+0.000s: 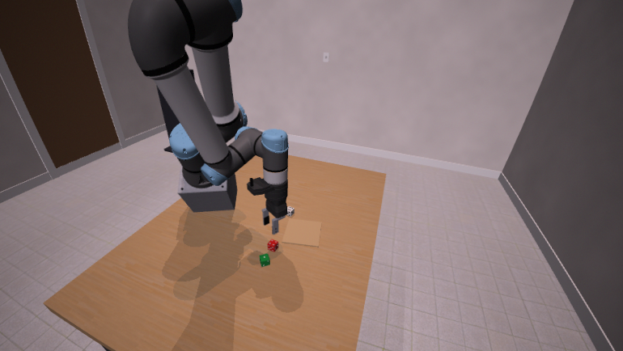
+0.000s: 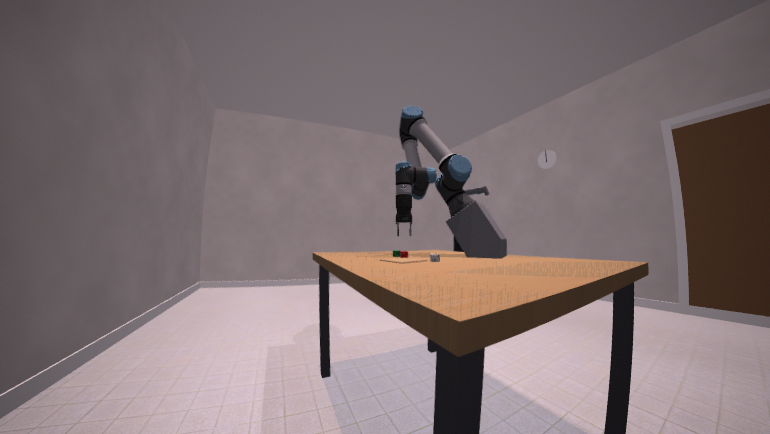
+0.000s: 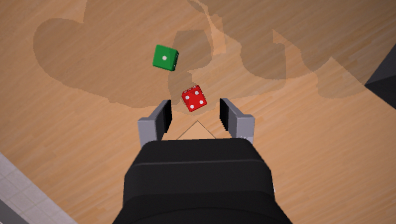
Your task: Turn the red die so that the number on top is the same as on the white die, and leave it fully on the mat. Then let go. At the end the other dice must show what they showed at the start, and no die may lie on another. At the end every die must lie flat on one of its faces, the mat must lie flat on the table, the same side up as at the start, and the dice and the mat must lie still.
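Observation:
The red die lies on the bare table just off the near left corner of the tan mat. In the wrist view the red die sits just ahead of my fingertips, turned at an angle, with white pips on top that I cannot count for sure. The white die lies beyond the mat's far left corner, partly hidden behind my gripper; its top is too small to read. My gripper hangs well above the table, open and empty; it also shows in the wrist view and in the exterior view.
A green die lies on the table close to the red die, on its near side; in the wrist view the green die shows one pip on top. The robot's base stands on the table to the left.

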`<action>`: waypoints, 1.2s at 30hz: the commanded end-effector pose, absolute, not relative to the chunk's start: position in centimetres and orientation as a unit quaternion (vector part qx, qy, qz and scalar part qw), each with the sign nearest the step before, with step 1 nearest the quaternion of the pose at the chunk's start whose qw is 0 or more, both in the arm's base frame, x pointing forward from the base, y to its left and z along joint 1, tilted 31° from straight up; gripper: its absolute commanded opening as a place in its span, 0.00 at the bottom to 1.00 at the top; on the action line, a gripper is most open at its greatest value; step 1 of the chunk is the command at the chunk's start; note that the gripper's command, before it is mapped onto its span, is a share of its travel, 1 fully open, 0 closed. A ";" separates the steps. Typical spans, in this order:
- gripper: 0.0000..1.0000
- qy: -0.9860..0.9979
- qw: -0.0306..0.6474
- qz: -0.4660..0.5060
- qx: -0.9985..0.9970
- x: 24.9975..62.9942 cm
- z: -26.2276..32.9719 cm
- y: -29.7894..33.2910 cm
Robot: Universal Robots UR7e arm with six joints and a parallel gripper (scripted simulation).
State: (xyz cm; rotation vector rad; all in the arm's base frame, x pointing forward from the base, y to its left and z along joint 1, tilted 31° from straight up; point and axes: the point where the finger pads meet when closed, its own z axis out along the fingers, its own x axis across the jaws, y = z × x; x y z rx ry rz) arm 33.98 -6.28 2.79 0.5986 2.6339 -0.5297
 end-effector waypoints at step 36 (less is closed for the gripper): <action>0.87 0.962 0.154 -0.223 0.006 34.6 1.8 -6.4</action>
